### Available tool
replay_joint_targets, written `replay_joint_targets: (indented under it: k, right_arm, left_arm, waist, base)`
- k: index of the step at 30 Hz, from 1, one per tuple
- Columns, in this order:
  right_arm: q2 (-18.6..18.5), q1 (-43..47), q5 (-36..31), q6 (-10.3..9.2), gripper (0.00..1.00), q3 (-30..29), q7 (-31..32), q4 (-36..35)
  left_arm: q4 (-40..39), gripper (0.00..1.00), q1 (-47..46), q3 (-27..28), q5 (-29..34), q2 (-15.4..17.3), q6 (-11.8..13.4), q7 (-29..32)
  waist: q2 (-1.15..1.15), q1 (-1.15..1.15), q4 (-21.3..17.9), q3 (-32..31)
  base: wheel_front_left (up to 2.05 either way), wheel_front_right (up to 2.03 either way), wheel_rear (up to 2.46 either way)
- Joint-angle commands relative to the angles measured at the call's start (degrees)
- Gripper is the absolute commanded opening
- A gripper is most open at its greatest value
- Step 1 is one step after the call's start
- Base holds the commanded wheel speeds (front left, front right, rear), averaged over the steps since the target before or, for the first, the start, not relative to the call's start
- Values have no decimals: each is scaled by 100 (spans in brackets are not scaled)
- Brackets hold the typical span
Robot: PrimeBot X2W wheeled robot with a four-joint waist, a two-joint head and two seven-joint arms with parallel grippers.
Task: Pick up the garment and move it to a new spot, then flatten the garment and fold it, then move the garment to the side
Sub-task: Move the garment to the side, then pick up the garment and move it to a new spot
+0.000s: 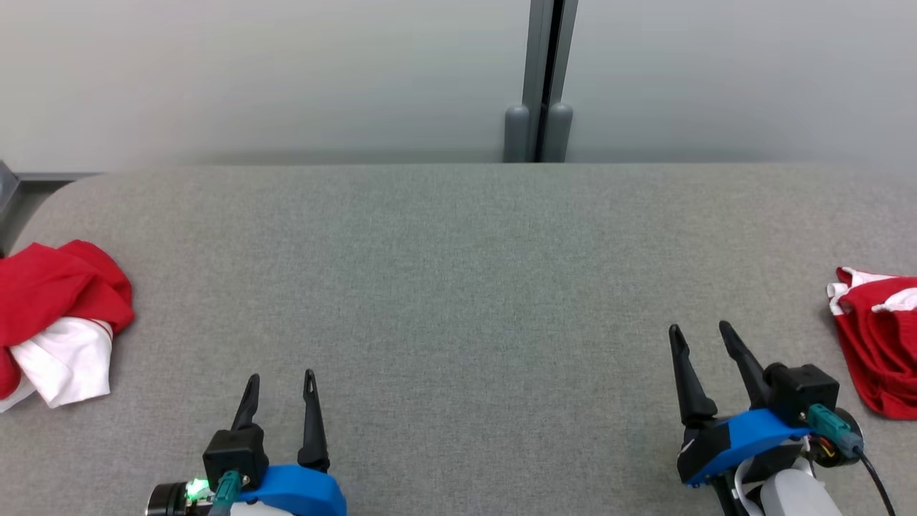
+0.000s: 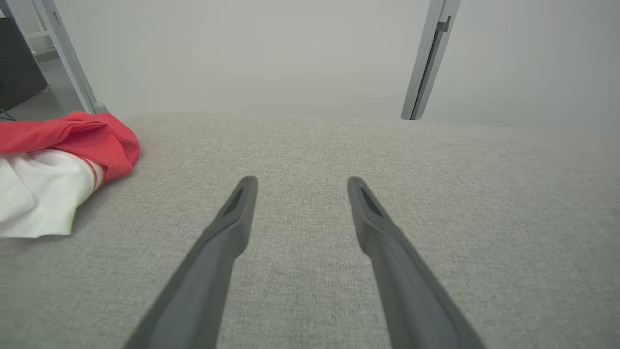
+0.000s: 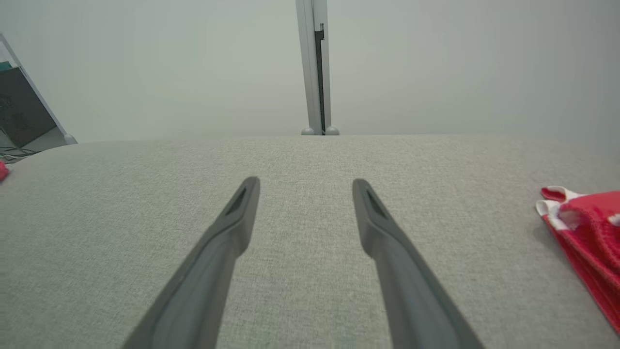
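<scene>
I have 2 garments on the grey counter point(image 1: 458, 287), and I cannot tell which is the one to work on. The left garment point(image 1: 57, 301) is a crumpled heap of red and white at the counter's left edge, with the red bunched on top and toward the back and the white spilling out toward the front. The right garment point(image 1: 881, 344) lies at the far right edge, red with white trim, flatter, and partly cut off by the frame.

My left gripper point(image 1: 281, 375) sits low at the near left with its jaws spread and nothing between them. It is near the left garment but apart from it. On the left wrist view the left gripper point(image 2: 301, 180) points across bare cloth, and the left garment point(image 2: 72, 140) lies off to its left.

My right gripper point(image 1: 698, 327) is at the near right, jaws spread and holding nothing. It is tilted a little leftward and clear of the right garment. On the right wrist view the right gripper point(image 3: 305, 181) points at bare counter, with the right garment point(image 3: 588, 228) off to its right.

A grey post point(image 1: 541, 79) stands against the pale wall behind the counter.
</scene>
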Motion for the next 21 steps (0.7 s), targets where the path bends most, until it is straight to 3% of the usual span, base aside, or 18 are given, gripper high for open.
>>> replay_joint_targets:
  k: [1, 14, 21]
  right_arm:
    - [-8, 106, -5, 1, 100, 9, -20, -5]
    - [-7, 163, 164, 1, 100, 90, -20, -15]
    - [-5, 74, 122, 1, 100, 309, -20, -51]
  left_arm:
    - [-4, 100, 68, 37, -14, -1, -2, -2]
    - [-117, 100, 80, 91, -30, -1, -29, -2]
    - [-130, 100, -65, 15, -3, 1, 35, -2]
  waist:
    - [0, 1, -41, -74]
    - [0, 1, 53, -15]
    - [0, 1, 649, 126]
  base:
    - [0, 0, 0]
    - [0, 0, 0]
    - [0, 0, 0]
